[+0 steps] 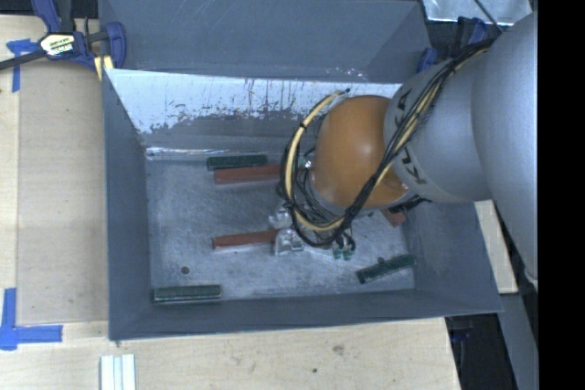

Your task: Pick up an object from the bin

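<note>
Camera view: looks down into the bin, with the arm coming in from the right.
Bin (128, 224): grey metal with sloping walls and a scuffed, pale floor that carries a few loose sticks spread about.
Arm (475, 142): a silver body that crosses the bin's right wall and bends down toward the middle of the floor.
Orange cover (352, 151): round, on the wrist, above the floor's centre and hiding what lies beneath it.
Cables (297, 164): black and yellow, looped round the cover's left side.
Gripper (287, 237): low over the floor, just left of the cover's lower edge; whether it is apart or together I cannot tell.
Middle red-brown stick (239, 241): flat on the floor's centre, running left to right, with its right end at the gripper; touching or just beside, I cannot tell.
Back green stick (236, 163): dark, near the back wall.
Back red-brown stick (245, 175): just in front of that green one and alongside it.
Front-left green stick (186, 293): dark, by the front-left corner, along the front wall.
Right green stick (384, 268): dark and slanted, toward the front-right corner, to the gripper's right.
Small green piece (343, 254): just right of the gripper, below the cables.
</note>
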You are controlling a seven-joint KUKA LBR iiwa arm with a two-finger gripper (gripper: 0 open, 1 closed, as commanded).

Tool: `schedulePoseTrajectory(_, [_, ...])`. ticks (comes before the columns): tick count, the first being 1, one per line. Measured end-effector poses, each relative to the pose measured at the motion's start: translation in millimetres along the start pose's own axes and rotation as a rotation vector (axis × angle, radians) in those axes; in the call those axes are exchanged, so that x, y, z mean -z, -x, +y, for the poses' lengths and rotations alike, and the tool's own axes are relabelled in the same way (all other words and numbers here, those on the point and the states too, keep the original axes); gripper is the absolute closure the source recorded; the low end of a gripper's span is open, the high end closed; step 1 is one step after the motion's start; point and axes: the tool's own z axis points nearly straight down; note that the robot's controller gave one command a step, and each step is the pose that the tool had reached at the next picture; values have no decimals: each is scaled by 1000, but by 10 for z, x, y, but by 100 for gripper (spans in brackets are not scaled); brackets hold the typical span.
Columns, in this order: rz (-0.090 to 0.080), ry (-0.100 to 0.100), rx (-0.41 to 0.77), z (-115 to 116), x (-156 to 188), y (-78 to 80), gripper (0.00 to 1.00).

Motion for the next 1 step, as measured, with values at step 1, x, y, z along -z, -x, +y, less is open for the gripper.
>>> schedulePoseTrajectory(1, [26, -2, -54, 75, 1392, 52, 100])
